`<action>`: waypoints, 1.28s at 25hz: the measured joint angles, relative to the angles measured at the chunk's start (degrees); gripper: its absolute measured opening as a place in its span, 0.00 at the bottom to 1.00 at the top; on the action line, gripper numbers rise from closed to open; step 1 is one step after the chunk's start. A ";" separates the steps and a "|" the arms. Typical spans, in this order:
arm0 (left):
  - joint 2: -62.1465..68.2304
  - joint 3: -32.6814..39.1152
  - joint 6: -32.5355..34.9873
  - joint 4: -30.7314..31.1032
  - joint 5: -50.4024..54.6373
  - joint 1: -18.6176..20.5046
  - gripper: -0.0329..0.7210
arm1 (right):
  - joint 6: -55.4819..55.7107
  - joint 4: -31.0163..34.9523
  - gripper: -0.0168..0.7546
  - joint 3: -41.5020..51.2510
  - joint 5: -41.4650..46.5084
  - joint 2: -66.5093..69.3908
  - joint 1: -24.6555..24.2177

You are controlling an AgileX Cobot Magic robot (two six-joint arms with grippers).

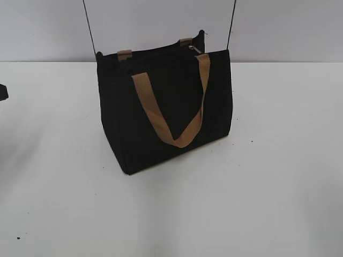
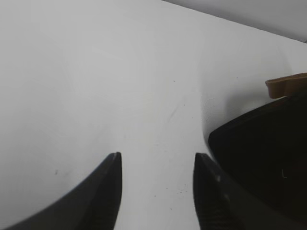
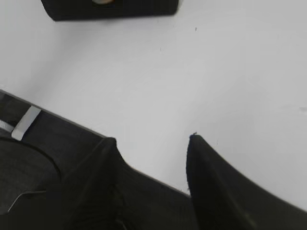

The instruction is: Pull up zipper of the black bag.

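Observation:
The black bag (image 1: pixel 161 107) stands upright mid-table, with one tan loop handle (image 1: pixel 174 123) hanging down its front. The zipper track (image 1: pixel 155 54) runs along the top edge, and its small silver pull (image 1: pixel 194 50) sits near the right end. My left gripper (image 2: pixel 158 155) is open and empty over the table, with the bag's dark side (image 2: pixel 264 158) and a tan handle (image 2: pixel 288 85) just to its right. My right gripper (image 3: pixel 151 139) is open and empty, and the bag's black edge (image 3: pixel 110 8) lies far off at the top of its view.
The white table (image 1: pixel 278 176) runs to a pale back wall. Two thin dark cables (image 1: pixel 88 27) rise behind the bag. A dark arm part (image 1: pixel 2 92) shows at the left edge. A black ledge with a white strip (image 3: pixel 26 123) lies under my right gripper.

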 joint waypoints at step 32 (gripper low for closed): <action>0.00 -0.02 -0.03 0.05 1.33 0.00 0.54 | -3.29 1.22 0.49 0.93 -0.44 -12.82 -24.02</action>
